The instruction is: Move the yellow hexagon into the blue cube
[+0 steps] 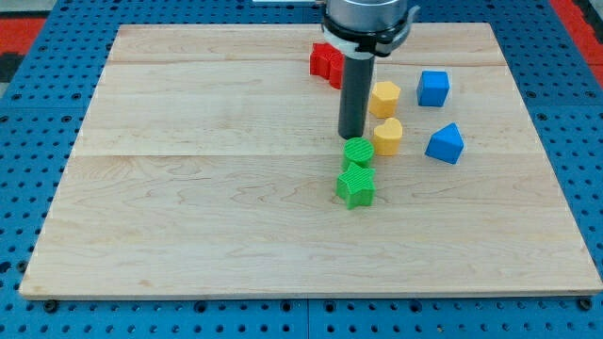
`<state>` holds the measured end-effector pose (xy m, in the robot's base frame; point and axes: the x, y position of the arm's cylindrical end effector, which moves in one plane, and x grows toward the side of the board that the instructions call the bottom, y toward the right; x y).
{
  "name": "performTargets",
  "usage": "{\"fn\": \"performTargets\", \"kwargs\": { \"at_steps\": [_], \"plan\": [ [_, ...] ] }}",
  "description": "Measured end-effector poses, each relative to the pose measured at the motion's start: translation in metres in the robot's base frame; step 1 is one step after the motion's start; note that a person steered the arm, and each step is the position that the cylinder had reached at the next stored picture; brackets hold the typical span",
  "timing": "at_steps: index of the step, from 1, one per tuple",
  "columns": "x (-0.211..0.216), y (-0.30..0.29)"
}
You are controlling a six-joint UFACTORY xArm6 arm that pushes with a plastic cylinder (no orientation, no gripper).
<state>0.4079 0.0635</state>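
The yellow hexagon lies on the wooden board at the upper right of centre. The blue cube sits a short way to its right, apart from it. My tip is at the lower end of the dark rod, just left of and below the hexagon, beside the yellow heart-shaped block and right above the green round block. The rod hides part of the board between the red block and the hexagon.
A red block sits at the view's top, partly behind the rod. A blue wedge-shaped block lies right of the yellow heart. A green star-shaped block lies below the green round one. The board rests on a blue pegboard.
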Motion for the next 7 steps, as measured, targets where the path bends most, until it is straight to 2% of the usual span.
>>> {"fn": "performTargets", "kwargs": {
  "at_steps": [2, 3, 4, 5, 6, 7],
  "plan": [
    [-0.052, 0.02],
    [-0.052, 0.068],
    [-0.049, 0.09],
    [-0.075, 0.048],
    [-0.12, 0.066],
    [-0.132, 0.136]
  ]
}}
